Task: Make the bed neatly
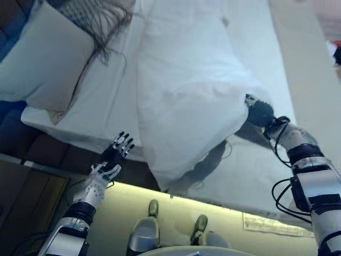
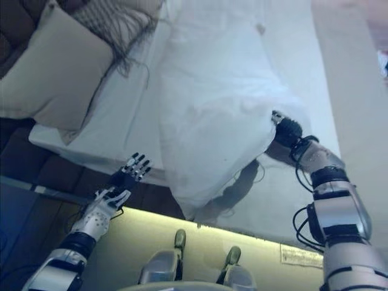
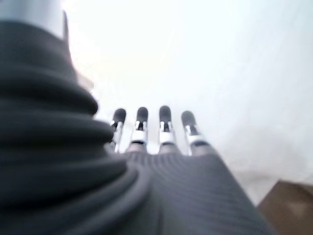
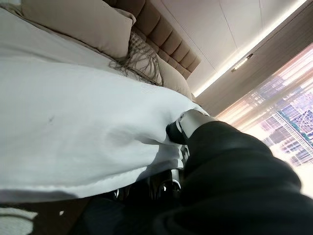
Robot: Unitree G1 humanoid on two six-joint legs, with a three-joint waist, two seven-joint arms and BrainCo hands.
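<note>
The white duvet (image 1: 186, 90) lies bunched in a long heap down the middle of the bed (image 1: 266, 176), its lower end lifted off the sheet and hanging toward the bed's near edge, where a fold droops and casts a shadow on the mattress. My right hand (image 1: 254, 106) grips that lifted edge on the side toward the bed's right edge: in my right wrist view the thumb is curled over the cloth and the fingers are tucked beneath the hem, so the duvet is pinched between them and held up off the sheet. The white sheet (image 1: 109, 101) shows bare on both sides of the heap. My left hand (image 1: 118, 151) hovers just off the bed's near edge toward its left corner, fingers straight and spread, holding nothing; I cannot tell whether the fingertips touch the mattress side. At the bed's near left corner a beige pillow (image 1: 48, 58) leans half over the edge, and beside it lies a fringed, patterned cushion (image 1: 96, 18) whose strands trail onto the sheet. Past the pillow, my right wrist view shows a padded brown headboard (image 4: 164, 41).
</note>
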